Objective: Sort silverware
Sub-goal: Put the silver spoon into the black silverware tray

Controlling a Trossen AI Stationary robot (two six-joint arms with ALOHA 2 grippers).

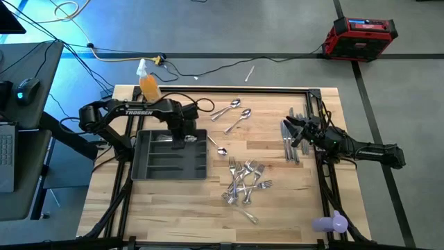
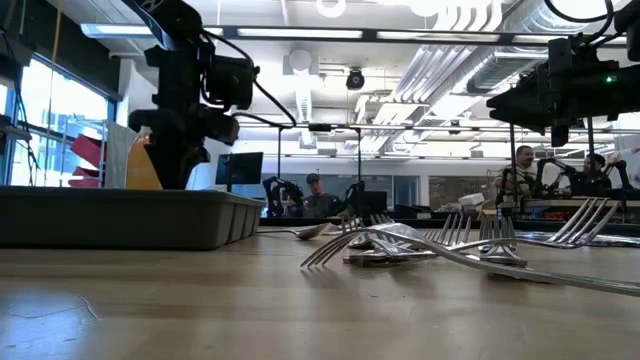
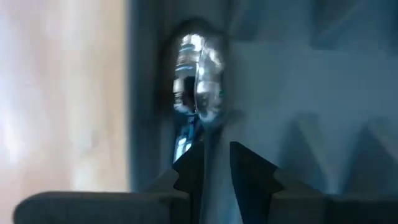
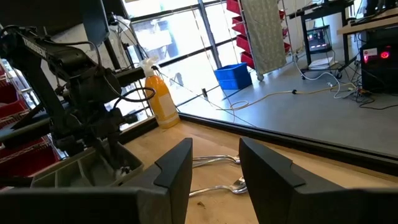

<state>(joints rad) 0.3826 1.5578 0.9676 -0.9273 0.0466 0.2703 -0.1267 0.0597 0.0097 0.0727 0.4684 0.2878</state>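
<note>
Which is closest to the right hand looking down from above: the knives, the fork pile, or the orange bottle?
Seen from the high view, starting at the right hand:
1. The knives, right beside it near the table's right edge.
2. The fork pile, mid-table toward the front.
3. The orange bottle, at the far back left corner.

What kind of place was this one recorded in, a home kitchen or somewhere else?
Not a kitchen: likely a robotics lab or open workshop. Exposed ceiling ducts, people at workstations behind the wooden table, and cables across the floor suggest it.
</note>
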